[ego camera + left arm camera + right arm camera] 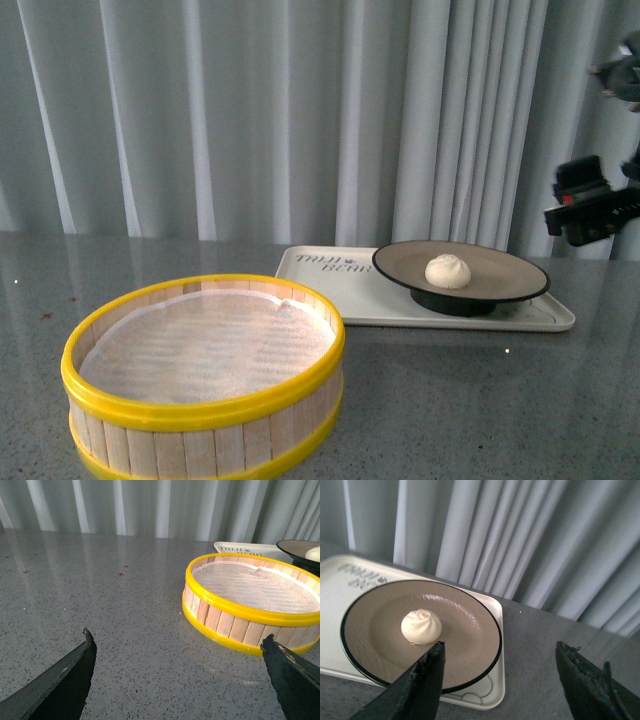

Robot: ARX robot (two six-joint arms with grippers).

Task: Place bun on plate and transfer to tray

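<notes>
The cream-white bun [448, 270] [421, 626] sits on the beige plate [500, 275] [470, 630] with the black rim. That plate rests on the cream-white tray [330, 285] [335, 600] at the right rear of the table. My right gripper [500, 652] hangs open above the tray's right end, holding nothing; part of its arm [592, 212] shows at the right edge of the front view. My left gripper [177, 640] is open and empty low over the bare table, beside the steamer basket. A sliver of the plate [295, 547] and the tray [240, 547] shows behind the basket.
A yellow-rimmed wooden steamer basket [200, 375] [250, 600] with a white liner stands at the front left, with nothing in it. Grey speckled tabletop [480, 400] spreads around it. Pale pleated curtains [250, 110] close off the back.
</notes>
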